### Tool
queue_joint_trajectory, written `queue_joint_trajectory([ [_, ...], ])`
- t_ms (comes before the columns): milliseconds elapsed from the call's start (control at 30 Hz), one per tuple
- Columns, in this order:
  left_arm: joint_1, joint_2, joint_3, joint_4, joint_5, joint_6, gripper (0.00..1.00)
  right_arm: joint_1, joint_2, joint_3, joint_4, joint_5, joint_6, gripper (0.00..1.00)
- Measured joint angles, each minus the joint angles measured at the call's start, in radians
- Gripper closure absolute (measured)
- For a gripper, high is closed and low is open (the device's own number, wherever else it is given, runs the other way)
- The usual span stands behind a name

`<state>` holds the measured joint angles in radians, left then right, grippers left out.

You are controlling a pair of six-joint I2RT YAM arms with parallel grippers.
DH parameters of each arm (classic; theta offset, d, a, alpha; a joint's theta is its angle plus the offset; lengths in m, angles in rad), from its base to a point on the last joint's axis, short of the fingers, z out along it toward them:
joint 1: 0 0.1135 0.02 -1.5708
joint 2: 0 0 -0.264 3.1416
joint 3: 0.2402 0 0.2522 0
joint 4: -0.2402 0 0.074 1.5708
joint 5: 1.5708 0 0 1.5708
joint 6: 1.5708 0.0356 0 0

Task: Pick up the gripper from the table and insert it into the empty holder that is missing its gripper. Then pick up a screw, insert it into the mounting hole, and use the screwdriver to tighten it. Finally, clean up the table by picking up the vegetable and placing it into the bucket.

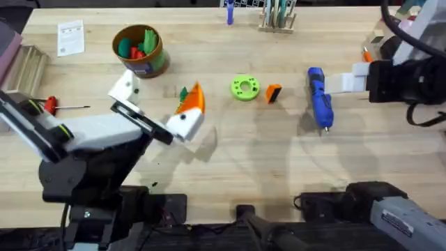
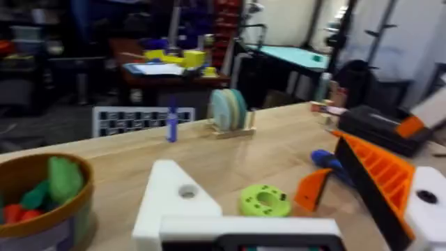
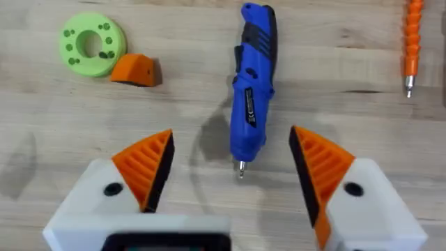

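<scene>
Both claws open: right claw (image 3: 233, 178) over screwdriver (image 3: 252, 84), no readable label; left claw (image 1: 155, 104) empty.

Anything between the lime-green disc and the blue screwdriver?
Yes: in the overhead view the small orange block lies between the lime-green disc and the screwdriver, close beside the disc.

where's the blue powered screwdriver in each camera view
Overhead: blue screwdriver lies right of centre, tip toward the arms' bases.
Left wrist: its blue end peeks out behind the orange fingertip.
Right wrist: screwdriver lies ahead, between the claw's orange pads.
Shared landmark: lime-green disc.
</scene>
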<state>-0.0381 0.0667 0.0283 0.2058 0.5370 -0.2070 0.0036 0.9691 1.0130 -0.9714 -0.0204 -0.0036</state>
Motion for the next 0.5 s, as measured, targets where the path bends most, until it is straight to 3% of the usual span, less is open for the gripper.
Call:
queue_joint_trajectory([
  [167,0.011,-0.055,-0.011,-0.053,0.164,0.000,0.015,0.000,0.000,0.000,0.000,0.000,0.000,0.009],
  [300,0.013,-0.062,-0.013,-0.159,0.246,0.006,0.015,0.000,0.000,0.000,0.000,0.000,0.000,0.009],
  [500,0.015,-0.061,-0.015,-0.296,0.351,0.153,0.015,0.000,0.000,0.000,0.000,0.000,0.000,0.009],
])
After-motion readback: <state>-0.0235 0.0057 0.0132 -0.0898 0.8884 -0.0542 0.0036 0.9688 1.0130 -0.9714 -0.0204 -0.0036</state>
